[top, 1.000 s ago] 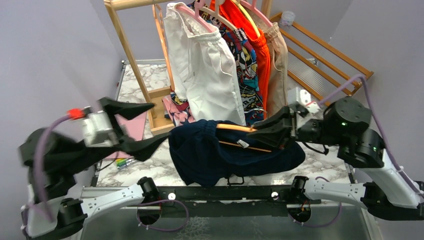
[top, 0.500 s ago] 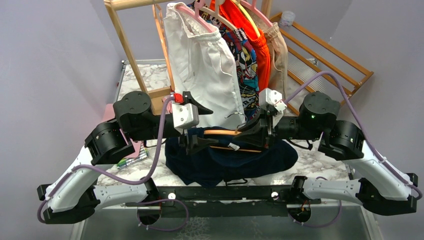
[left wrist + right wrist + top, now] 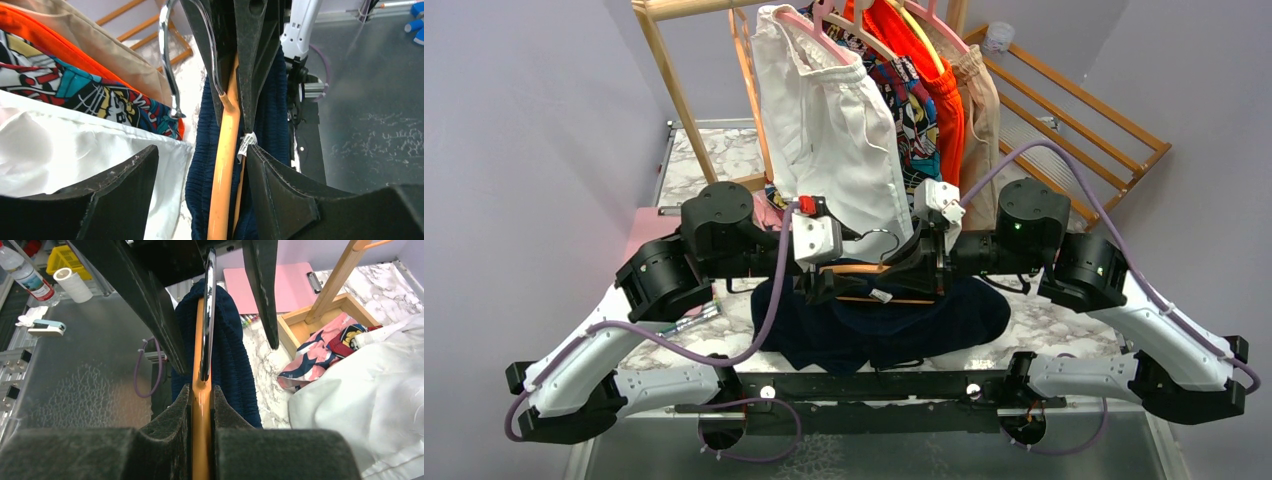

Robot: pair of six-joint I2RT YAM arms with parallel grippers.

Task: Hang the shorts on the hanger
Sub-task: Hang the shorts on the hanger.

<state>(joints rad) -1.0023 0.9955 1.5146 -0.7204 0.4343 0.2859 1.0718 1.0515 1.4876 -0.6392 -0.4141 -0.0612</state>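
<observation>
The dark navy shorts hang draped over the orange-tan wooden hanger, just above the table's near edge. My right gripper is shut on the hanger, its pads pressed flat against the wood below the metal hook. My left gripper faces it from the left, open. Its fingers straddle the hanger and a fold of the shorts. The right finger stands close to the white label, while the left finger is well apart from the cloth.
Behind the grippers a wooden rack carries white shorts, a patterned garment, orange shorts and a beige one. A wooden box with pink patterned cloth and a pink clipboard lie left. A slatted wooden frame leans at the right.
My left arm has swung in from the far left and now straddles the hanger, its jaws somewhat narrower. The right arm has carried hanger and shorts slightly left.
</observation>
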